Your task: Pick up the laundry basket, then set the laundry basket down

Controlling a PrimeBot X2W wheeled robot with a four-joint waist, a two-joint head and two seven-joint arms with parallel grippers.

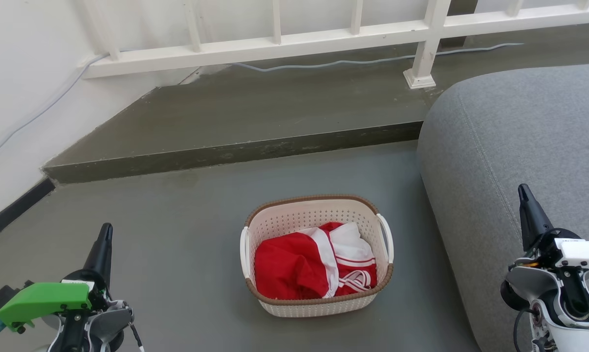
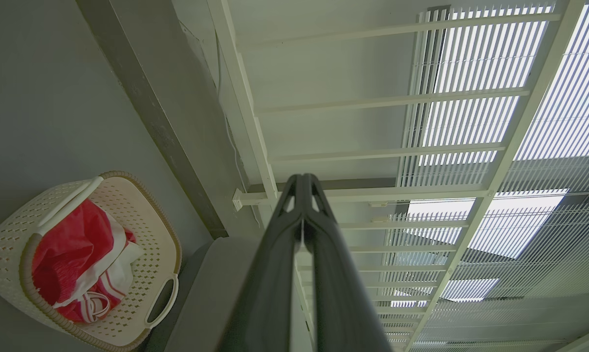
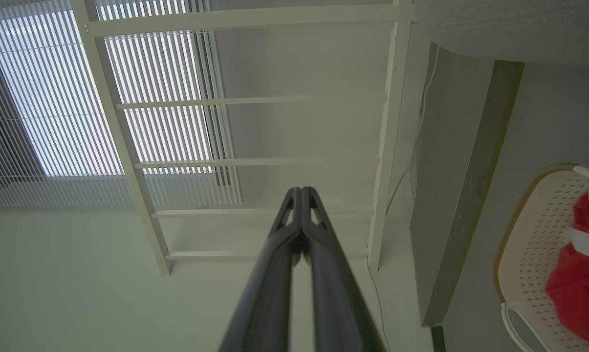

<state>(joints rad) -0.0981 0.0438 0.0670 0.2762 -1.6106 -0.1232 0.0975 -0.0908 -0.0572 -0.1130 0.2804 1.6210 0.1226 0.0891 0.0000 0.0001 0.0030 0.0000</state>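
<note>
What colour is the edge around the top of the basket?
Brown, woven-looking, atop the cream laundry basket; clearest in the head view.

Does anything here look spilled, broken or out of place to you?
Nothing stands out. The laundry basket sits upright on the floor, near the sofa, with the red and white clothing bundled inside and nothing spilled around it. The left gripper and the right gripper are shut, apart from it.
</note>
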